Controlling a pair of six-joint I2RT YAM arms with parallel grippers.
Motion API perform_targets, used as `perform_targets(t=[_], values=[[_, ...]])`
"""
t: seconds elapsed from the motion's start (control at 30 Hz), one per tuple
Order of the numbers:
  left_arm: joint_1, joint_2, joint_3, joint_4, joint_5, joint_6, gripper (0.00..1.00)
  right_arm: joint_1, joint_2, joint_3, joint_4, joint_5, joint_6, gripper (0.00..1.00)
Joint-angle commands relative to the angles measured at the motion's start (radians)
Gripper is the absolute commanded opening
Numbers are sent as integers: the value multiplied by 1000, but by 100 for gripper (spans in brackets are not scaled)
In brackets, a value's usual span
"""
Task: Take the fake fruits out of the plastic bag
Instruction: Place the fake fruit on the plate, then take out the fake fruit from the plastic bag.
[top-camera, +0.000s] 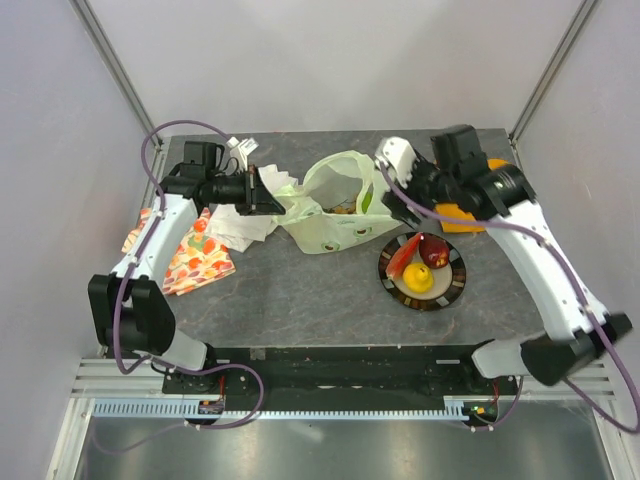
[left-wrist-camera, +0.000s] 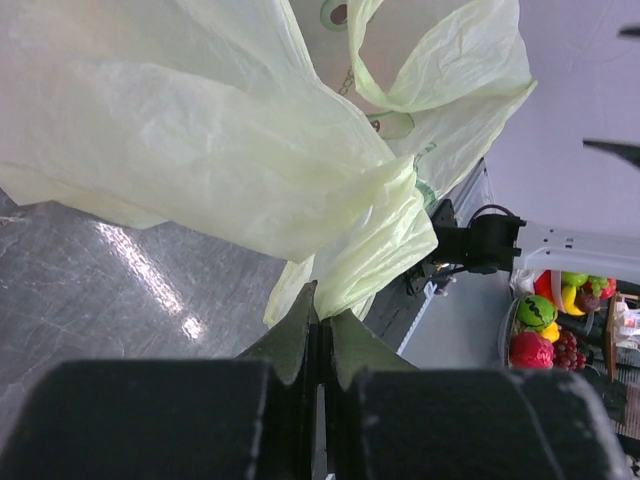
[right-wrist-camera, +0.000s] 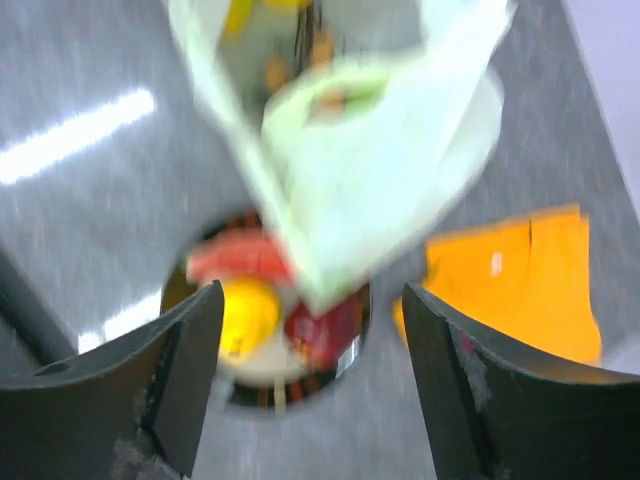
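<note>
**A:** The right gripper (right-wrist-camera: 310, 385) has its fingers wide apart and grips nothing. In its wrist view the plate (top-camera: 458, 282) shows below, carrying three of the fake fruits (top-camera: 420, 278): a yellow one, a dark red one and a red slice.

**B:** And the left gripper (left-wrist-camera: 320, 322)?

**A:** It is pinched together on a fold of the plastic bag (top-camera: 325, 228), at the bag's left end, and holds that end up above the desk (top-camera: 300, 300).

**B:** Which way is the bag from the open one?

**A:** Just beside it, to its left in the top view. The bag stretches between the two grippers, with its long axis running left to right and its mouth toward the right arm. The right wrist view is blurred. A flap of film hangs in front of the fingers, and as far as I can tell it isn't touching them.

**B:** Anything left inside?

**A:** A green piece (top-camera: 366, 200) shows at the mouth, with something brownish beside it. I'd call the job partway done.

**B:** Then the right arm is nearer. It should reach left into the mouth while the left gripper holds the bag.
</note>
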Motion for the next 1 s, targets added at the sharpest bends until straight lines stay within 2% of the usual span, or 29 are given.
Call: perform_targets(t=[0.0, 0.13, 0.27, 0.37, 0.4, 0.53, 0.6, 0.67, 0.77, 0.97], values=[[-3, -82, -42, 25, 30, 45, 2, 52, 190, 77, 280, -153, 204, 76], [-5, -114, -86, 25, 44, 39, 2, 180, 344, 56, 461, -119, 247, 69], [-5, -140, -102, 24, 50, 36, 2, 258, 407, -22, 489, 5, 278, 60], [-5, -154, -105, 18, 44, 43, 2, 277, 309, -155, 373, -15, 269, 55], [-5, -151, -105, 16, 46, 43, 2, 295, 221, -250, 354, -10, 269, 55], [-5, -140, -97, 19, 50, 48, 2, 304, 91, -366, 382, 66, 301, 63], [-5, -137, -103, 18, 50, 50, 2, 289, 128, -319, 432, 135, 322, 64], [-6, -139, -117, 17, 49, 47, 1, 249, 180, -253, 470, 128, 342, 64], [-9, -151, -151, 1, 47, 43, 2, 215, 348, -80, 484, 108, 365, 60], [-12, -192, -194, -5, 41, 50, 2, 197, 545, 51, 495, 89, 304, 53]])
